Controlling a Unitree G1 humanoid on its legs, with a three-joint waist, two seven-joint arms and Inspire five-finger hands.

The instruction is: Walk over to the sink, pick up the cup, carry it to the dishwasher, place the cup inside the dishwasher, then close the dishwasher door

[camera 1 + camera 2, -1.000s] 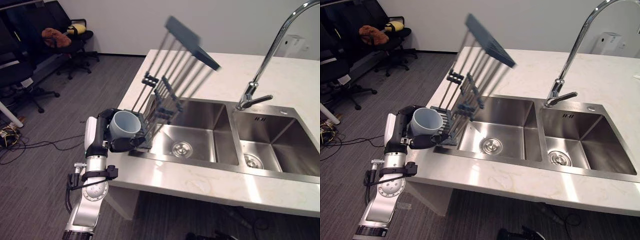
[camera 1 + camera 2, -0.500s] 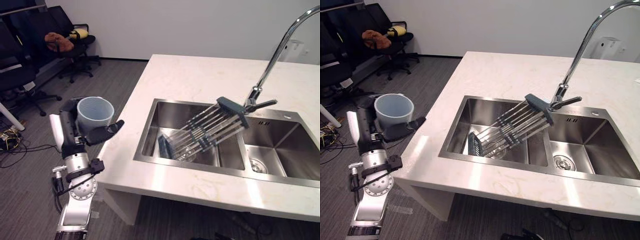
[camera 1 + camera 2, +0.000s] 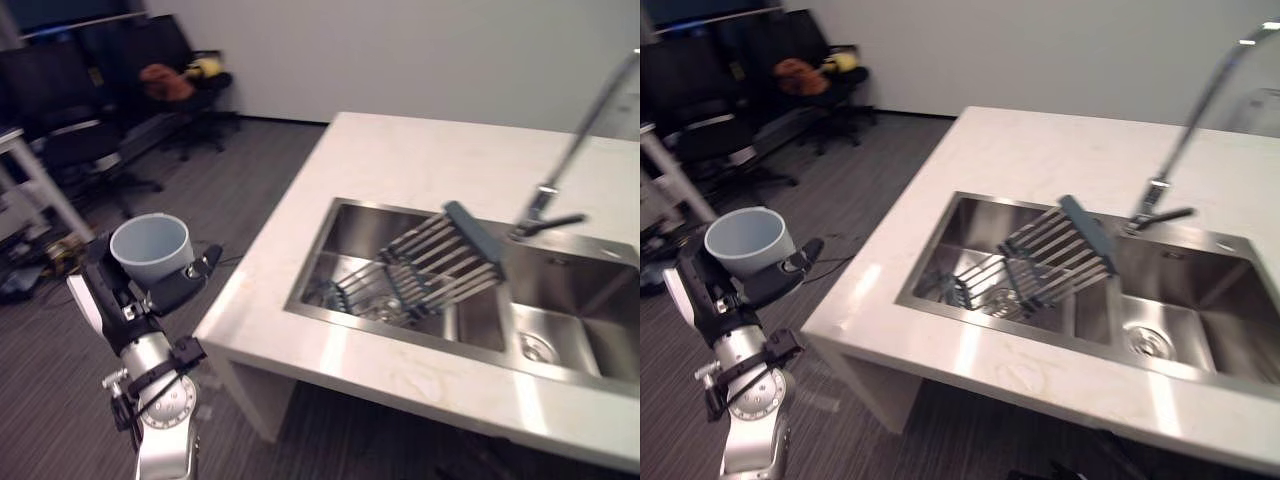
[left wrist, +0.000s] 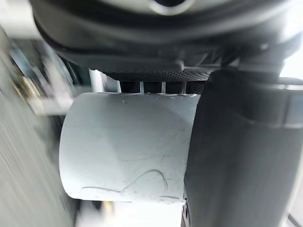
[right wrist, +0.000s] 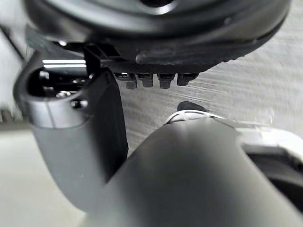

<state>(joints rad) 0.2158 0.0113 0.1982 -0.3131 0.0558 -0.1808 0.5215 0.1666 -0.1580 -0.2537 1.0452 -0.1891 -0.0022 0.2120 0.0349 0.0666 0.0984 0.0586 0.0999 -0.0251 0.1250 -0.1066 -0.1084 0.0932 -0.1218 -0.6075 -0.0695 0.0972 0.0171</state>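
1. Left hand (image 3: 180, 287): fingers and thumb curled round pale blue-grey cup (image 3: 152, 255), held upright. Right hand (image 5: 71, 142): grip unreadable.
2. Risk: walking jolts loosen the wrap and the cup drops.
3. A turn could clip the white stone counter (image 3: 400, 165). Grey slatted rack (image 3: 440, 265) lies tipped in the steel sink (image 3: 350, 225).

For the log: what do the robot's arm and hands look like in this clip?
The left arm is silver-grey, with a round joint disc and a black band at the wrist. The left hand is dark with a white side panel. The right hand is matte dark.
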